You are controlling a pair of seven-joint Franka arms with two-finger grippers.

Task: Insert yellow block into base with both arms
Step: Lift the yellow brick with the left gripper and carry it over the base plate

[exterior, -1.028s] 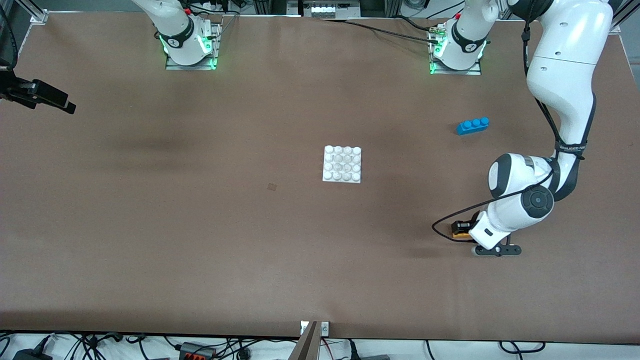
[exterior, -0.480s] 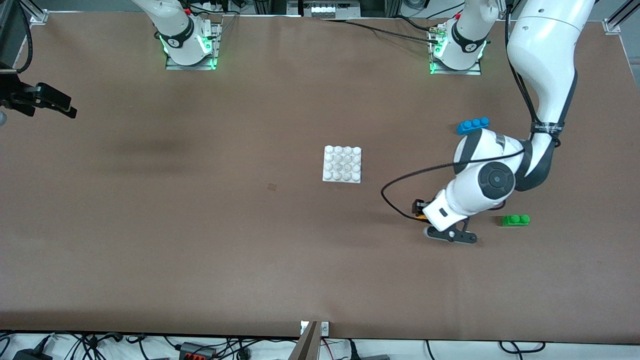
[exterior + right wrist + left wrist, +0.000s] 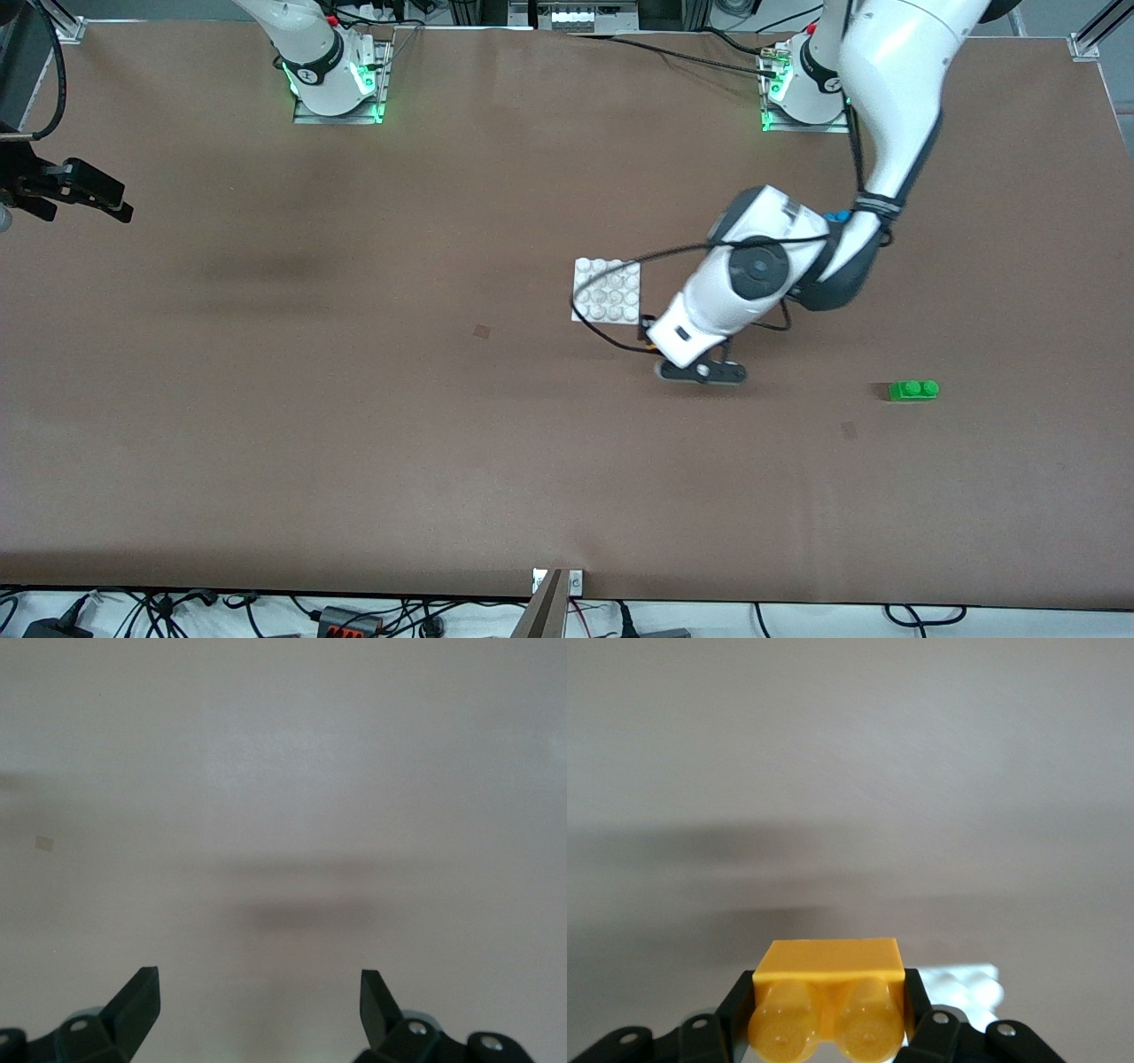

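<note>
Front view: my left claw (image 3: 654, 347) hangs just beside the base (image 3: 607, 291), w/ the yellow block hidden under my wrist. Left wrist view: claw clamped on yellow block (image 3: 828, 1005), studs toward cam, for pressing in. Right wrist view: right claw (image 3: 257, 1003) wide open, empty, waits at table's (image 3: 354, 399) end.

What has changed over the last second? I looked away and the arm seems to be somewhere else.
The left gripper, shut on the yellow block, has carried it from beside the green brick to just beside the base; the left arm now hides most of the blue brick. The base and green brick have not moved. The right gripper waits open at the table's edge.
</note>
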